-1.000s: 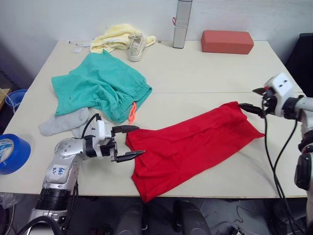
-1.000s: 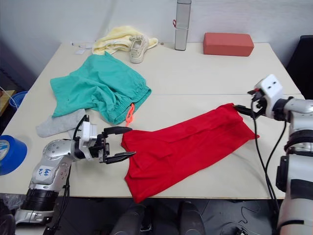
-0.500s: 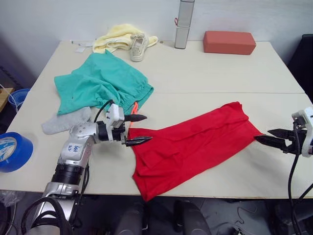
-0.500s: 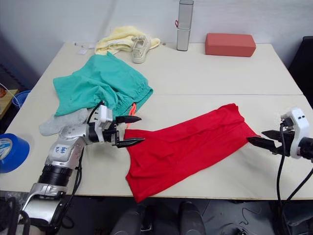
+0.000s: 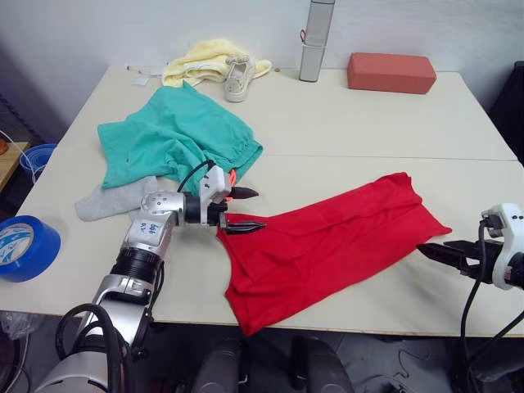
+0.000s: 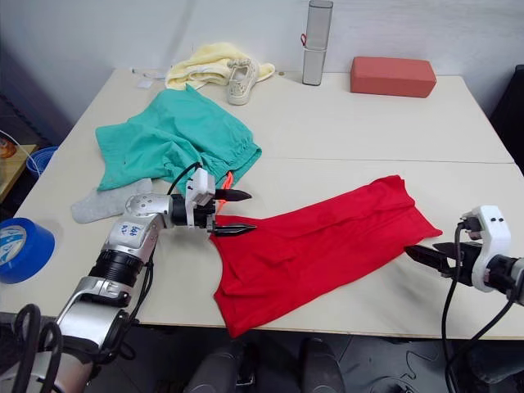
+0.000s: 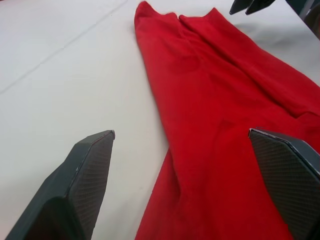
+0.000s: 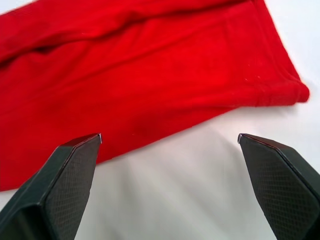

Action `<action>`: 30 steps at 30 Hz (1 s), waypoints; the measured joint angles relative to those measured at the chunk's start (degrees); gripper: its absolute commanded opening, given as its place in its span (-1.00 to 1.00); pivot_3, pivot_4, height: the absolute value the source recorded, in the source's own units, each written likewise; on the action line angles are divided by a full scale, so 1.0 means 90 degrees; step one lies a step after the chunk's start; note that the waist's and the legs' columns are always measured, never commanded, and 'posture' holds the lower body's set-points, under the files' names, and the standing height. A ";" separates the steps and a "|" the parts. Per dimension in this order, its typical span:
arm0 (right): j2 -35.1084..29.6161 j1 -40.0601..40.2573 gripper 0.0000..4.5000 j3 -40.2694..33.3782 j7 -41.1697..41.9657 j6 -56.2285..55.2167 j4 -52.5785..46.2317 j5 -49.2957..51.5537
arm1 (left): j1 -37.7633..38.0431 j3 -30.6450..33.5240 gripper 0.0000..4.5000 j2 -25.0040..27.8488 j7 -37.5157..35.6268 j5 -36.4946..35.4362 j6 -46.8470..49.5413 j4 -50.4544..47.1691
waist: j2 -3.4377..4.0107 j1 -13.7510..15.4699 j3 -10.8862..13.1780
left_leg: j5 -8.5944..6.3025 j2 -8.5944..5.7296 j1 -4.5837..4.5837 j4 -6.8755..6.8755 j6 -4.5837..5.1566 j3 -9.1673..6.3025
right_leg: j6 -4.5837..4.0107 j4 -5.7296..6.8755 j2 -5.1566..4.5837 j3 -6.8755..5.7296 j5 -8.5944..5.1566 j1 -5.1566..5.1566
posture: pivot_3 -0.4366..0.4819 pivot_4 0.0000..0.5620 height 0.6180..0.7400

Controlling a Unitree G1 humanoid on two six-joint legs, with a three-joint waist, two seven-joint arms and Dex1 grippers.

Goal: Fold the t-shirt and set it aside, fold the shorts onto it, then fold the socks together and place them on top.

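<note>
t-shirt (image 5: 327, 238): lay as a long, creased red strip running diagonally across the lower centre of the frame, flat on the surface (image 5: 360, 123), nothing gripping it.
left gripper (image 5: 243, 210): sat at the strip's upper-left end, left of centre; jaws were wide, empty, one finger just above the red edge, the other over bare surface.
right gripper (image 6: 423, 256): sat low at the right edge of the frame, just off the t-shirt's right end; jaws were wide, empty, apart from the cloth.
shorts (image 5: 176, 139): teal, crumpled, upper left of the frame, orange drawstring (image 6: 228, 178) poking out at the waistband near the left gripper.
socks (image 5: 115, 200): grey, left of the frame, partly tucked under the shorts' lower edge.
back edge: yellow cloth (image 5: 201, 62), sneaker (image 5: 239, 77), grey cylinder (image 5: 315, 41), red block (image 5: 391, 72).
far left, lower: blue tape roll (image 5: 24, 248).
</note>
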 measured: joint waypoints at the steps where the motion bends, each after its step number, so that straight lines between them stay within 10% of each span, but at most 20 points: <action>1: 0.0103 0.0024 0.98 0.0002 -0.0087 0.0000 -0.0056 0.0011 | -0.0044 -0.0039 1.00 -0.0017 0.0006 0.0093 -0.0083 0.0138 | 0.0000 0.0008 0.0000 | 0.0000 0.0000 -0.0001 0.0000 0.0001 0.0000 | 0.0000 0.0000 0.0001 0.0000 0.0000 -0.0001 | -0.05 -0.47 1.00; 30: 0.0520 -0.0624 0.98 0.0241 -0.1322 0.0416 -0.0049 0.0364 | -0.0889 -0.0418 1.00 -0.0022 -0.0161 0.1056 0.0640 0.1195 | -0.0008 0.0086 0.0003 | 0.0000 -0.0002 -0.0010 0.0007 0.0014 0.0002 | 0.0003 0.0004 0.0002 -0.0001 0.0001 -0.0006 | -0.05 -0.47 1.00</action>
